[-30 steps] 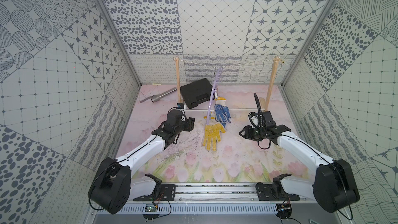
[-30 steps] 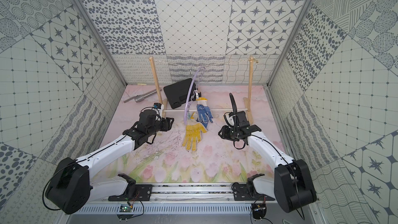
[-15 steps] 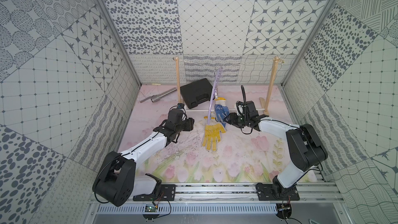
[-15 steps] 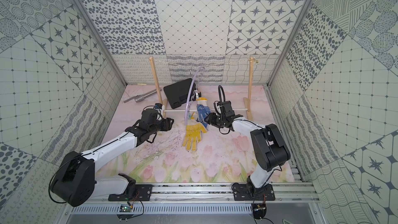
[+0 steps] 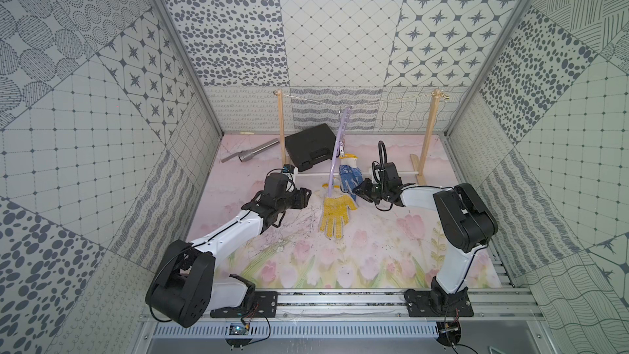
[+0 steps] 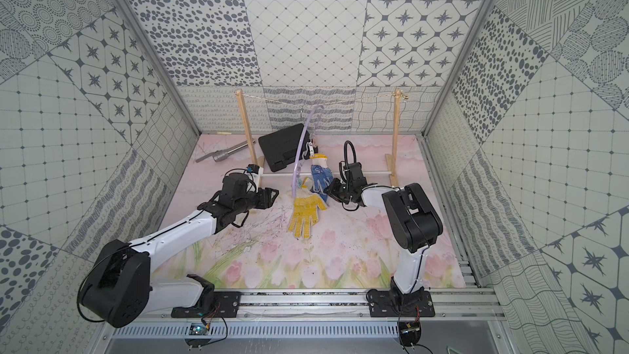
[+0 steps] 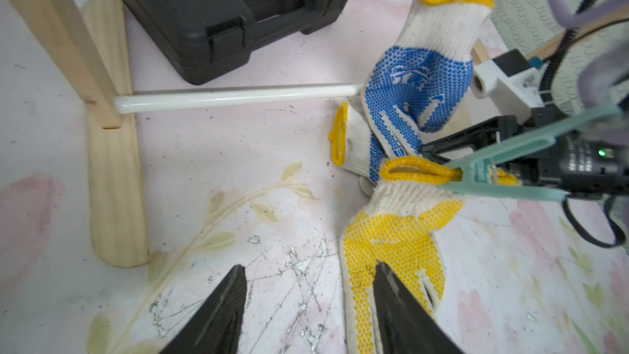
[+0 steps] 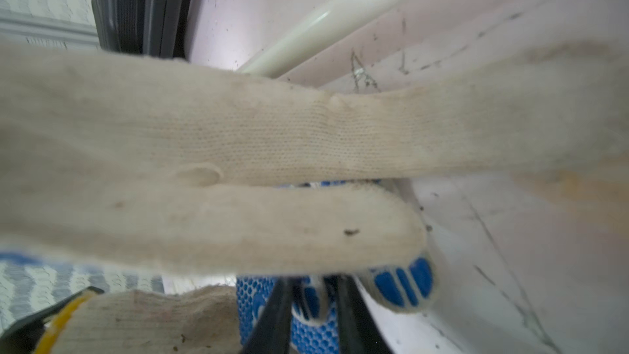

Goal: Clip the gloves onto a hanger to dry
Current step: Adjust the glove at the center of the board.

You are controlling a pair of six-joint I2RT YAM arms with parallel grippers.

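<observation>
The lilac hanger [image 5: 341, 137] hangs from the string of the wooden frame. A blue-dotted glove [image 5: 350, 175] hangs clipped by its cuff. The yellow-dotted glove [image 5: 335, 214] hangs from the hanger by a teal peg [image 7: 503, 165] on its cuff. A second blue-dotted glove [image 7: 354, 144] lies under the hanging one. My right gripper [image 5: 357, 190] is shut on a blue-dotted glove fingertip [image 8: 311, 301]; I cannot tell which blue glove it belongs to. The off-white back of a glove [image 8: 238, 131] fills the right wrist view. My left gripper [image 7: 308, 270] is open, its fingertips to the left of the yellow glove [image 7: 391, 253].
A black case [image 5: 309, 146] and a metal tube [image 5: 250, 154] lie at the back. The frame's wooden posts [image 5: 281, 131] [image 5: 428, 137] stand on feet joined by a white rod [image 7: 238, 95] along the mat. Patterned walls enclose three sides.
The right arm swung in from the right to the gloves, and its gripper closed on a blue-dotted fingertip. The left gripper stayed about where it was, still open.
</observation>
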